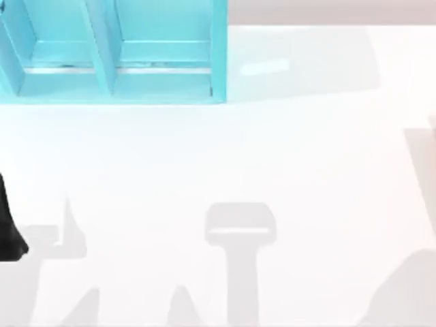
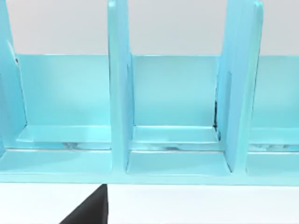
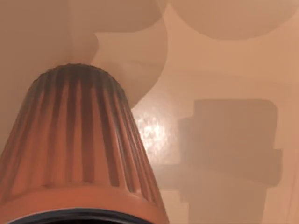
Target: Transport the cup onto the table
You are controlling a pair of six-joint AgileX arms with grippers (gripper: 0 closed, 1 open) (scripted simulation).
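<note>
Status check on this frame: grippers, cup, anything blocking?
Left arm parked at table's left edge. Cup close under right wrist camera, table beneath it. Shelf at far left, compartments bare; nothing seen in the way.

The white surface (image 1: 225, 163) spreads broad and plain below me. At its far left stands a turquoise shelf unit (image 1: 112, 51), resting directly on it, its upright dividers (image 2: 119, 93) splitting it into open compartments. My wrist views show the same smooth surface (image 2: 196, 205).
</note>
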